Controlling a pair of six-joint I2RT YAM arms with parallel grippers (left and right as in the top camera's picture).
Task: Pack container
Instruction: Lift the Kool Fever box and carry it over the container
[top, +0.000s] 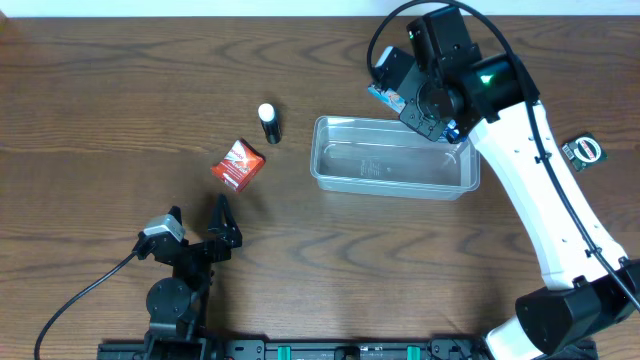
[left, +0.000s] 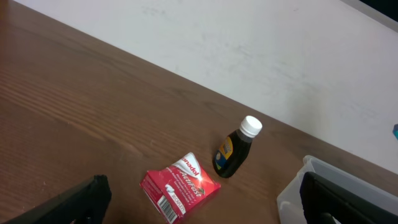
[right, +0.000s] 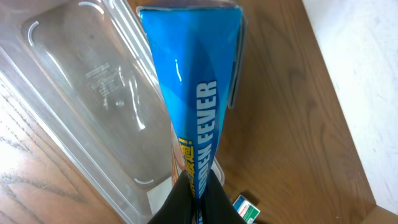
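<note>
The clear plastic container (top: 392, 158) lies in the middle of the table and looks empty; it also shows in the right wrist view (right: 93, 93) and at the left wrist view's right edge (left: 323, 186). My right gripper (top: 432, 100) is shut on a blue soft packet and holds it over the container's far right rim. My left gripper (top: 195, 240) is open and empty near the front edge. A red box (top: 238, 164) and a small dark bottle with a white cap (top: 269, 123) lie left of the container; both show in the left wrist view, the box (left: 180, 185) and the bottle (left: 236, 149).
A small green and white box (top: 584, 151) lies at the right of the table; it also shows in the right wrist view (right: 246, 208). The table's far edge meets a white wall (left: 261, 56).
</note>
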